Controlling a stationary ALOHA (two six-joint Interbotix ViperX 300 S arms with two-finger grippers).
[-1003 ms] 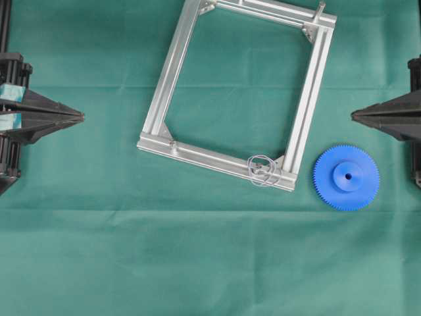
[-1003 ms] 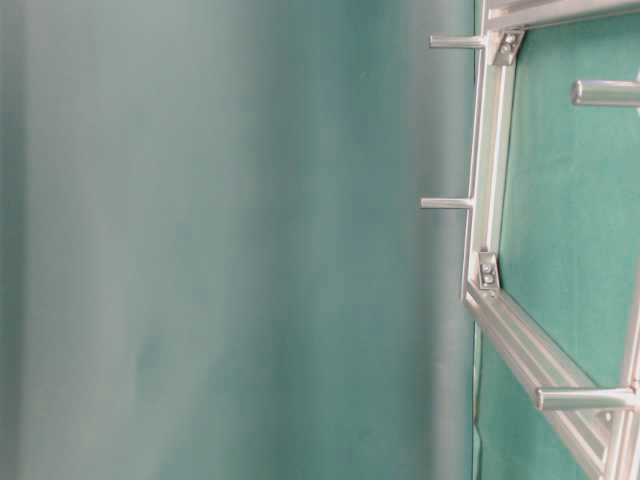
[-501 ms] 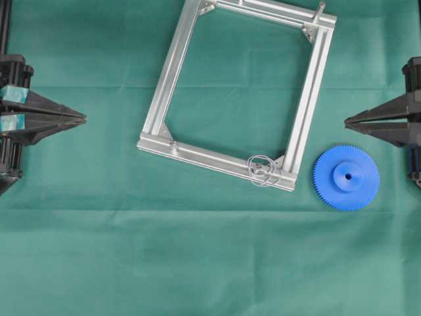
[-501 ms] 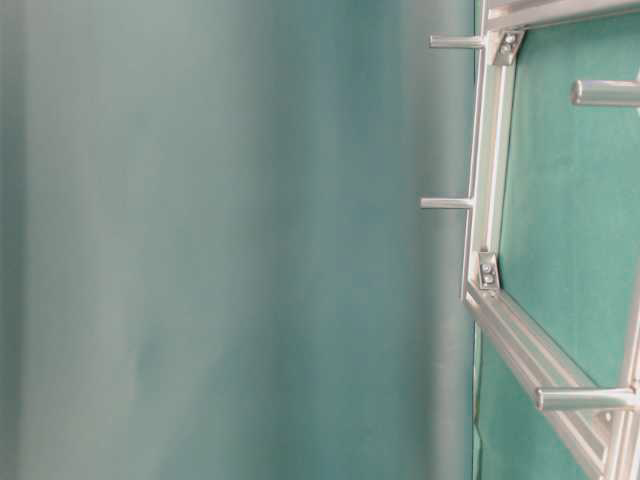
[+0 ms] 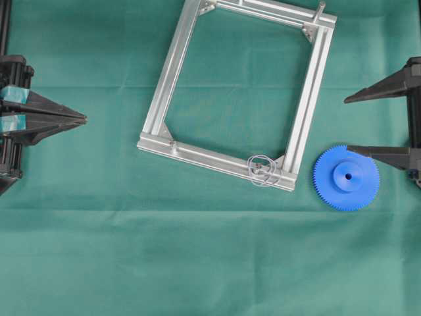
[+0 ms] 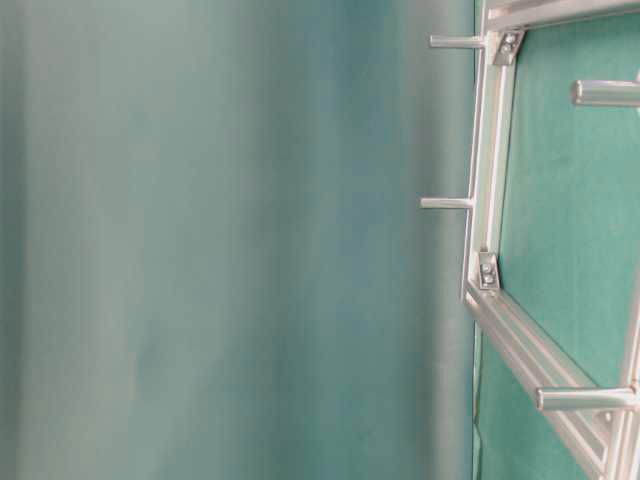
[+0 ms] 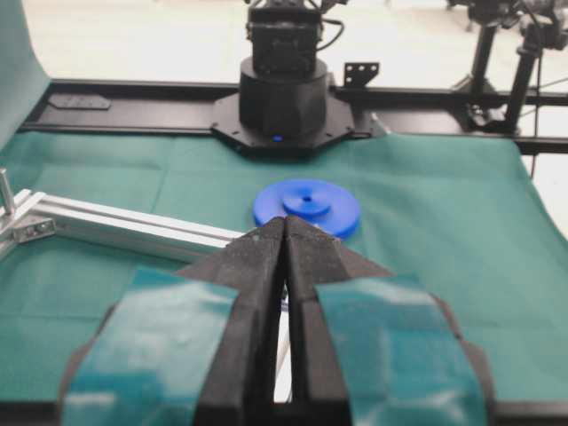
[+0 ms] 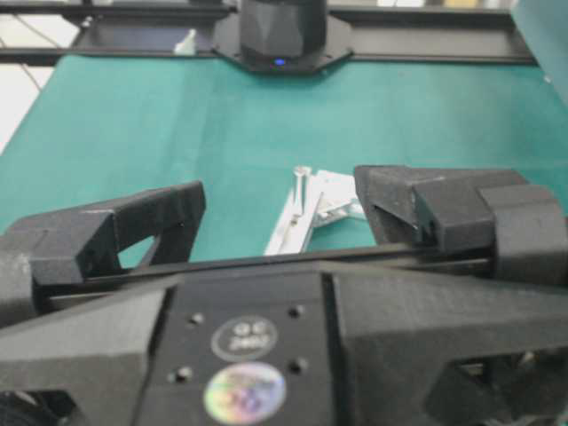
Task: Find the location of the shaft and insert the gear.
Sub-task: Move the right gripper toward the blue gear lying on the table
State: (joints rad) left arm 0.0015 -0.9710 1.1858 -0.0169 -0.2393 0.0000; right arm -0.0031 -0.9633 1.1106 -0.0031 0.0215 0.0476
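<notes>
Overhead view: we found the gear [image 5: 346, 178] flat on the cloth at right-centre, unheld, just beside the frame [image 5: 172, 76] corner where the wire-looped shaft [image 5: 262, 170] stood. The right gripper [image 5: 346, 123] had spread its fingers wide since a second before, presumably readying a grasp; the left gripper [image 5: 84, 119] stayed pressed together.

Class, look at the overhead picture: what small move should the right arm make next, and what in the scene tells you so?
Probably bring the right tool, jaws wide open, down over the bright blue toothed plastic gear to grasp it. The gear lies free on the green cloth, beside the aluminium frame and apart from the wire-ringed metal shaft. The left tool is shut and far off.
</notes>
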